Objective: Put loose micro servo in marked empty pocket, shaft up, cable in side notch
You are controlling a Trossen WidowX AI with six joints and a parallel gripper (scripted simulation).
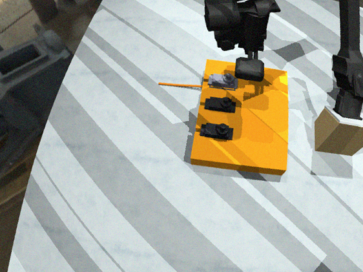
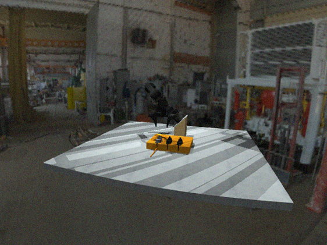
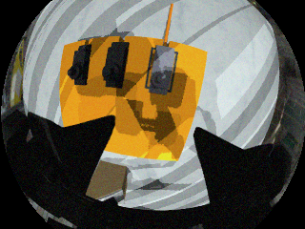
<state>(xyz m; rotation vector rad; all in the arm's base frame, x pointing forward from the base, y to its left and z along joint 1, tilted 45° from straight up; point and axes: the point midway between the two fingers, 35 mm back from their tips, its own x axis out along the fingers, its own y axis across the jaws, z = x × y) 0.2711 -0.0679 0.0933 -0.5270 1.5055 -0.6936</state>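
Note:
The grey micro servo sits in the far pocket of the orange deck, with its shaft knob pointing up. Its orange cable runs out over the deck's side edge onto the table. I cannot tell whether its ears lie flat. My gripper is open and empty. It hangs above the deck, just to the side of the servo and not touching it.
Two black servos sit in the deck's other pockets. The arm's tan base block stands beside the deck. The striped table ends in a curved edge at the left.

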